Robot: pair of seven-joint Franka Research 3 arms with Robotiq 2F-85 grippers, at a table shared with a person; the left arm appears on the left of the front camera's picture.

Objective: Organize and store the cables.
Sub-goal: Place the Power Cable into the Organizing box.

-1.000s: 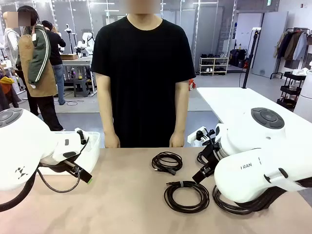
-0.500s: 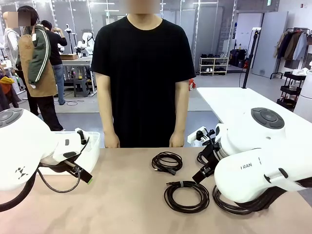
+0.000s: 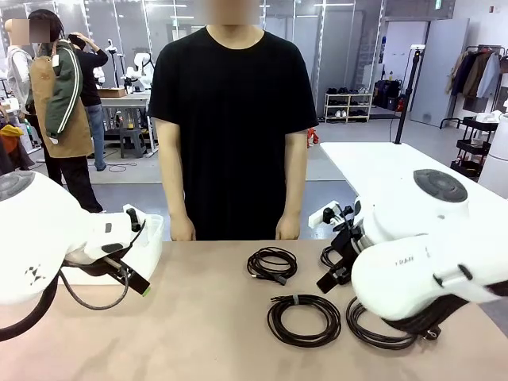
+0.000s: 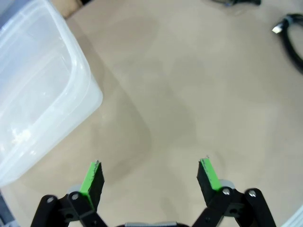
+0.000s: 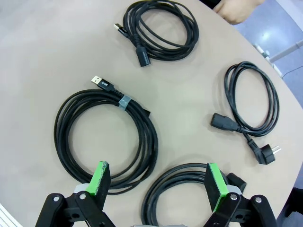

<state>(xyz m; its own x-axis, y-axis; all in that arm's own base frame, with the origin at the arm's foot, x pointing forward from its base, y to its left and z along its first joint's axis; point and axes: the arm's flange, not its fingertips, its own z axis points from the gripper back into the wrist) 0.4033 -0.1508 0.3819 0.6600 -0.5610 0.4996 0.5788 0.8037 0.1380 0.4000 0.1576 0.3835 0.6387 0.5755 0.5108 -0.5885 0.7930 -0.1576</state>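
Nearest, the right gripper (image 5: 157, 176) was seen with its jaws wide apart and empty, hung over the closest coil (image 5: 184, 169). Within the last second the right arm had been raised and drawn slightly outward, so more of that coil was uncovered in the front view. The left gripper (image 4: 150, 172) was likewise held spread, with nothing in it, beside the clear container (image 4: 42, 90), in which no cable could be made out. Farther out, the banded coil (image 5: 124, 103), the plug-ended coil (image 5: 272, 101) and the far coil (image 5: 189, 40) lay apart on the table (image 3: 198, 317). Nothing was yet stored; a first pick was judged to be beginning.
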